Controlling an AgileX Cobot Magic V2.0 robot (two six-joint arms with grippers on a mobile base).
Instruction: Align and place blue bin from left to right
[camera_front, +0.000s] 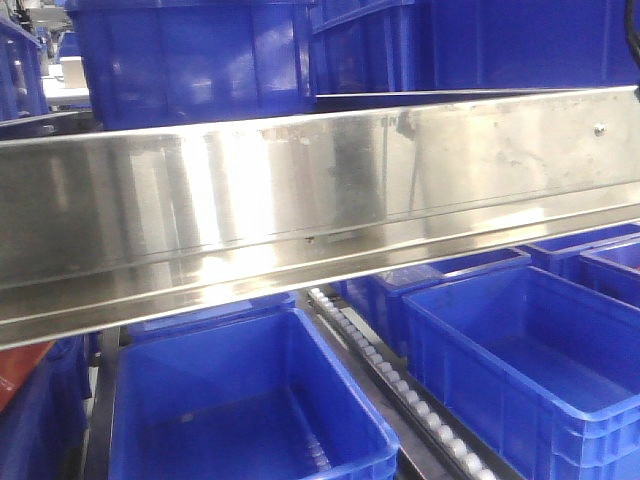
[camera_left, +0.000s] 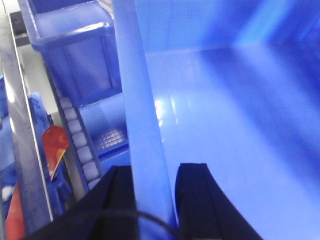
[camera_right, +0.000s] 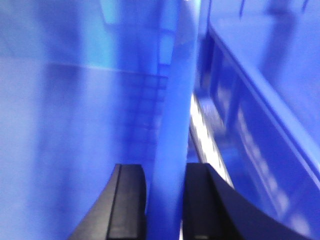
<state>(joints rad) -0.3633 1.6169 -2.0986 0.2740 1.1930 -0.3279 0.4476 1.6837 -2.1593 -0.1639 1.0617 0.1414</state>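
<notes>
In the left wrist view, the left gripper (camera_left: 155, 170) straddles the left side wall (camera_left: 137, 100) of a blue bin, one black finger (camera_left: 120, 195) outside and the other inside over the bin's bare floor (camera_left: 225, 110). It is shut on that wall. Over in the right wrist view, the right gripper (camera_right: 165, 170) is clamped the same way on the bin's opposite wall (camera_right: 172, 100), and this view is blurred. Neither gripper shows in the front view, where an open blue bin (camera_front: 250, 400) sits at the lower left.
A tilted steel rail (camera_front: 300, 200) crosses the front view, with blue bins stacked above it (camera_front: 190, 60). A white roller track (camera_front: 420, 410) runs between the lower bins. More blue bins (camera_front: 530, 360) sit at the right. Something red (camera_left: 55, 145) lies left of the rollers (camera_left: 75, 130).
</notes>
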